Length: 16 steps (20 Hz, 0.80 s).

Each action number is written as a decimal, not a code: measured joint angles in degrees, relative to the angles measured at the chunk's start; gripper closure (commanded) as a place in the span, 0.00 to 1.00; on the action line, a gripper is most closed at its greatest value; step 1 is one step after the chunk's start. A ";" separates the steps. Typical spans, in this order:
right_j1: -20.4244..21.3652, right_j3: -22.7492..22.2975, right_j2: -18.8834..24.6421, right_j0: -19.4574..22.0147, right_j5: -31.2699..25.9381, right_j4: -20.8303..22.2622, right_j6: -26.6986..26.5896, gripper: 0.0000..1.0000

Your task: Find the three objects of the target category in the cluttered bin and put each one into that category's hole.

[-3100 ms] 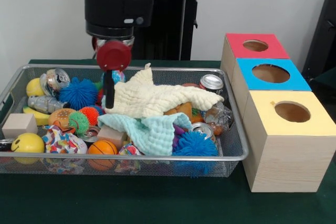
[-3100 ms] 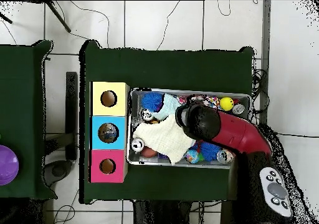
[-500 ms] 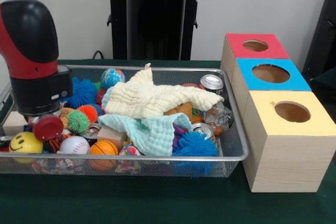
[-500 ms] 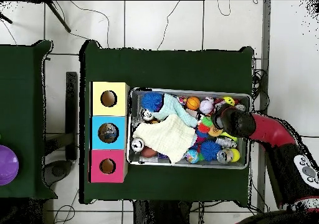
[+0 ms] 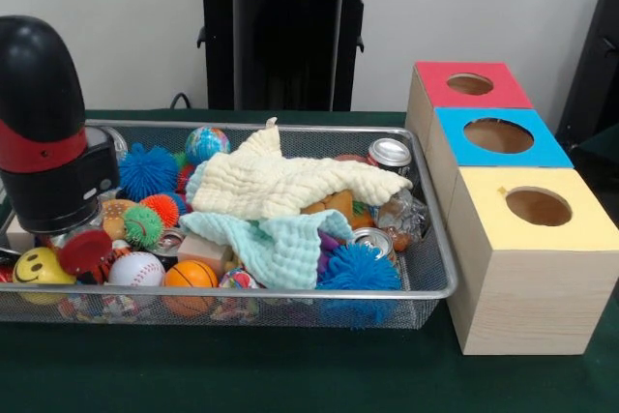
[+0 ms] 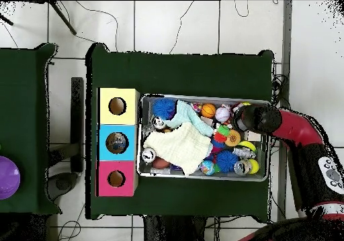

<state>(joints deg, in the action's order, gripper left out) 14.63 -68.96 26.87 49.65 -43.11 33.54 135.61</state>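
The bin [image 5: 290,291] is a wide silver wire-mesh tray full of clutter; it also shows in the overhead view [image 6: 195,178]. In it lie a cream cloth [image 5: 280,181], a mint cloth [image 5: 276,244], several cans [image 5: 390,154], spiky balls [image 5: 358,268], a basketball [image 5: 189,275], a baseball [image 5: 135,268] and a yellow smiley ball [image 5: 34,266]. My gripper [image 5: 82,250] hangs low over the bin's left end, beside the smiley ball. The black and red arm hides it from above [image 6: 254,117]. Whether it holds anything does not show.
Three wooden boxes with round holes stand right of the bin: red [image 5: 471,84], blue [image 5: 498,134] and yellow [image 5: 537,205]. In the overhead view they line up left of the bin [image 6: 116,142]. The black pedestal [image 5: 285,36] stands behind the bin.
The arm has swung from the bin's middle to its left end over three seconds. In the last half second it sank a little and shifted toward the near left corner.
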 measured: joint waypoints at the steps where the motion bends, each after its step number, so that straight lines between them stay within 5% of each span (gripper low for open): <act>1: -0.21 0.66 0.08 -0.17 -1.09 -0.01 -0.01 0.00; 16: -3.44 11.00 2.67 -2.52 -16.64 3.23 -1.39 0.00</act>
<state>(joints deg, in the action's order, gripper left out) 11.19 -57.97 29.53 47.13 -59.75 36.76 134.22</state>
